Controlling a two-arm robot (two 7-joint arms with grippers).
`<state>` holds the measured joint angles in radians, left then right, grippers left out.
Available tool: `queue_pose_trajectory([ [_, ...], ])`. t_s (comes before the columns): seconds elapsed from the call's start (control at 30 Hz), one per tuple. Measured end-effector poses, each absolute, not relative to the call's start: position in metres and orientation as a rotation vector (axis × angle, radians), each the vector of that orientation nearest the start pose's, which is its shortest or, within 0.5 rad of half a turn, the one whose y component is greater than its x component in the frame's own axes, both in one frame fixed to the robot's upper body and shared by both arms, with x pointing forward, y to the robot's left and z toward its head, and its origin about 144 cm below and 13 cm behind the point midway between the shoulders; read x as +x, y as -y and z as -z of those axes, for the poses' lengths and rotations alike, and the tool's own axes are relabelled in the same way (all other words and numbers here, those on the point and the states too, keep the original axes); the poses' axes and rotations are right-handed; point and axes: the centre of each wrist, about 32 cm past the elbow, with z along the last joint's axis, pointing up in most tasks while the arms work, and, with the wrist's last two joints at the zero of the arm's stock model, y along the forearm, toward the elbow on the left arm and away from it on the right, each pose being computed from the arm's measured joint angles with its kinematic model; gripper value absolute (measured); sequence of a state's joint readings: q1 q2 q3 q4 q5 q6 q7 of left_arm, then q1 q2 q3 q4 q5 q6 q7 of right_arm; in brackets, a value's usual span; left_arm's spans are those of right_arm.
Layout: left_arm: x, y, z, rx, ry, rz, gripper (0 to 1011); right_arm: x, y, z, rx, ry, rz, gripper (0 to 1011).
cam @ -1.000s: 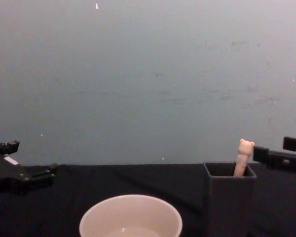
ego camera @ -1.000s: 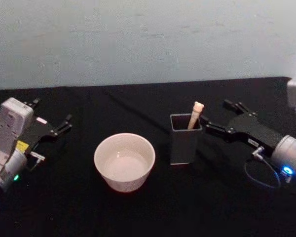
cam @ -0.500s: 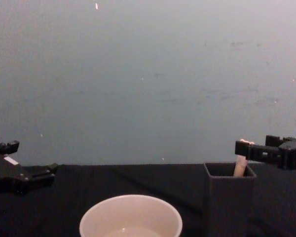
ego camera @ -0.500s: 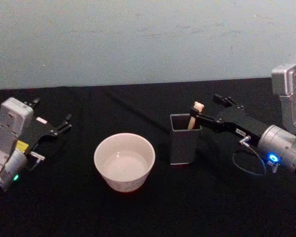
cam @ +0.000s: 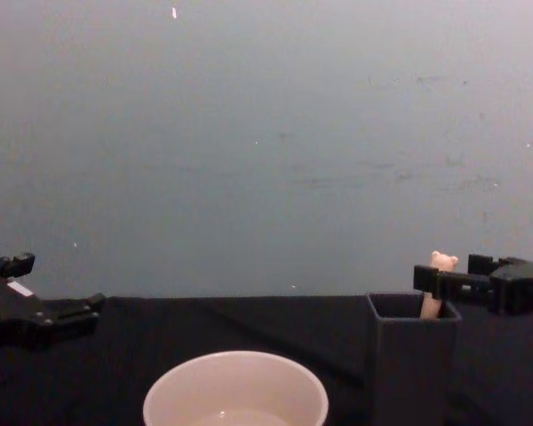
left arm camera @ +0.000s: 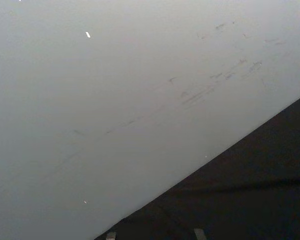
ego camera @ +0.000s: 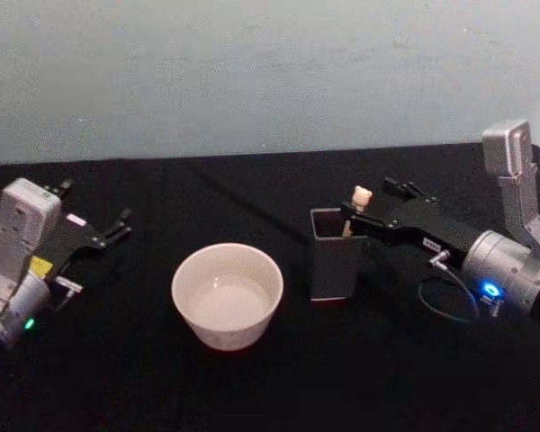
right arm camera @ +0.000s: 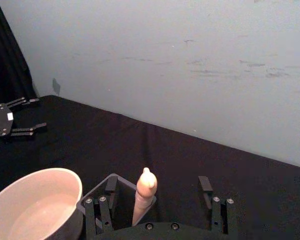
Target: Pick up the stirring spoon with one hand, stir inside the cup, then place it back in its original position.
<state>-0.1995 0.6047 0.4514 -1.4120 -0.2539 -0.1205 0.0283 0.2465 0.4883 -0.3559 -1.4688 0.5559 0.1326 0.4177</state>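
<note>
Black-clothed table [ego camera: 252, 387]: the stirring spoon [ego camera: 361, 195] is seen standing in the dark grey holder [ego camera: 333, 261] beside the cup [ego camera: 227, 292], straddled but unpinched by the spread right gripper [right arm camera: 157, 186], with the left gripper [ego camera: 94, 207] parked spread at far left; grasping, stirring and return are judged outstanding.

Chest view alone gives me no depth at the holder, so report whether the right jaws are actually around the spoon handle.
Observer: In the right wrist view the handle of the stirring spoon stands between the open jaws of the right gripper, nearer one side, no contact visible.
Operator: Report holder and cup at table level.
Observer: Head view: the holder stands upright, apart from the cup on its left, black cloth between.
Operator: Now the cup's inside.
Observer: Pale bottom, no utensil; liquid I cannot tell.
</note>
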Motion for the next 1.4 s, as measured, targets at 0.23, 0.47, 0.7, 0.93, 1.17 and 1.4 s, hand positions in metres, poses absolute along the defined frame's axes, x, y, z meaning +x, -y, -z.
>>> queue_pose_trajectory([
  [0.23,0.4886,-0.3097,-1.1398,0.304,0.285,-1.248,1001,0.512,0.2821,-1.1791,-0.091,-0.127,0.881,1000],
  [0.47,0.4886,-0.3097,-1.1398,0.304,0.285,-1.248,1001,0.512,0.2823,-1.1792,-0.091,-0.126,0.882,1000],
  [0.7,0.4886,-0.3097,-1.1398,0.304,0.285,-1.248,1001,0.512,0.2824,-1.1793,-0.09,-0.125,0.883,997],
  [0.93,0.4886,-0.3097,-1.1398,0.304,0.285,-1.248,1001,0.5118,0.2825,-1.1793,-0.09,-0.125,0.884,866],
  [1.17,0.4886,-0.3097,-1.1398,0.304,0.285,-1.248,1001,0.5118,0.2827,-1.1792,-0.089,-0.125,0.885,648],
  [1.4,0.4886,-0.3097,-1.1398,0.304,0.285,-1.248,1001,0.5118,0.2827,-1.1792,-0.089,-0.125,0.885,399],
])
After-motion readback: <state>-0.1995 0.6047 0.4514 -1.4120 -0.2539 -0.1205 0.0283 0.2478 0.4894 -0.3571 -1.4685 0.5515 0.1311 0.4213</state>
